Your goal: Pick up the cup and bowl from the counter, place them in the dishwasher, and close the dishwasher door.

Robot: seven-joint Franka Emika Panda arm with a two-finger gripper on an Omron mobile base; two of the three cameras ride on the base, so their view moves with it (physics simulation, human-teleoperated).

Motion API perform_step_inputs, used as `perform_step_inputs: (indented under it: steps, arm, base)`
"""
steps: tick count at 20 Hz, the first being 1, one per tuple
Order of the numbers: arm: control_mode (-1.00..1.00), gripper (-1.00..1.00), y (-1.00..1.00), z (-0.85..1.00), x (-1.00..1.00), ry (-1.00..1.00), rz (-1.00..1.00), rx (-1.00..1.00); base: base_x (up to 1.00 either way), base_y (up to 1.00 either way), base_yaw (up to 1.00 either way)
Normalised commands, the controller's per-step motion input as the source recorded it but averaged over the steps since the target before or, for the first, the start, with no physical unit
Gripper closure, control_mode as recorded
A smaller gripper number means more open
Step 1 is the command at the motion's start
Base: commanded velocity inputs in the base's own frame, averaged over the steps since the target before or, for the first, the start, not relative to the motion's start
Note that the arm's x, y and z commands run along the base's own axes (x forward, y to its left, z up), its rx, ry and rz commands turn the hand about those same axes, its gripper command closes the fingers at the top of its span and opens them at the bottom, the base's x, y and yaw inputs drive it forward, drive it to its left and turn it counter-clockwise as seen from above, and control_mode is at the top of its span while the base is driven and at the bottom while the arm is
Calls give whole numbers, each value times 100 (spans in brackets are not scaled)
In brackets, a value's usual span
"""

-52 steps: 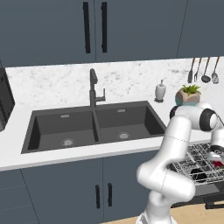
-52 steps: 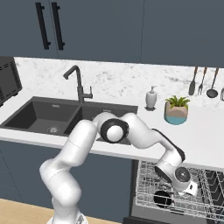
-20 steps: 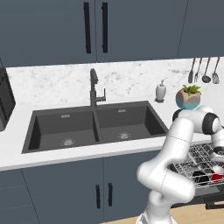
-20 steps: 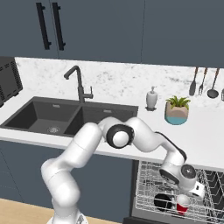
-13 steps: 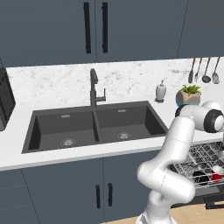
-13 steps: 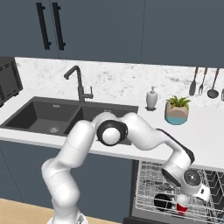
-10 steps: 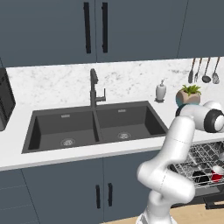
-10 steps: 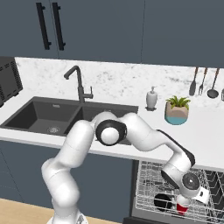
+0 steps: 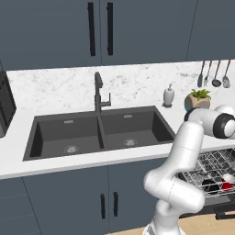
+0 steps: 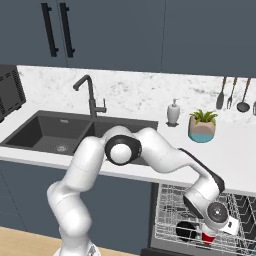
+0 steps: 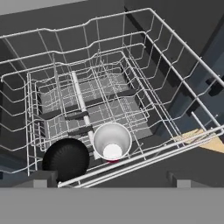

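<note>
Landmark: the silver wire rack (image 11: 131, 94), pulled out of the dishwasher (image 10: 165, 200).

- Counter (image 9: 92, 158): you see the long white marbled worktop running above the rack, the dark double sink (image 9: 98, 133) set into it, well to the rack's left.
- Arm: it reaches down from the counter edge to the rack; the wrist hangs over the rack's front part in the right base view.
- Dishwasher door (image 9: 225, 212): a dark edge juts out below the rack's front at the lower right of the left base view; the rack stands exposed.
- Plant pot (image 10: 202, 129): on the counter behind and above the rack.
- Soap dispenser (image 10: 173, 113): on the counter, just left of the pot.
- Bowl (image 11: 65, 159): dark, sitting inside the rack at its near corner.
- Cup (image 11: 112, 142): red, upright, pale inside, in the rack just beside the bowl, on the side away from the sink.
- Gripper (image 11: 111, 179): your claw hovers above cup and bowl, fingers spread wide, gripping nothing.
</note>
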Motion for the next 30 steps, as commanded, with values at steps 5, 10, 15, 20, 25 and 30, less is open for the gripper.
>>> perform_step_inputs:
  steps: [5,10,15,20,25,30]
  arm:
    - [-100,-100,0,2,-9,0,0,0]
    - [-100,-100,-3,18,-10,0,0,2]
    - [-100,-100,-7,13,0,0,0,4]
    - [-100,-100,-2,16,-31,-15,0,3]
    - [-100,-100,0,46,-65,-25,-1,0]
    - [-100,-100,0,33,-99,-28,0,0]
  base:
    - [0,0,0]
    - [0,0,0]
    - [0,0,0]
    - [0,0,0]
    - [0,0,0]
    - [0,0,0]
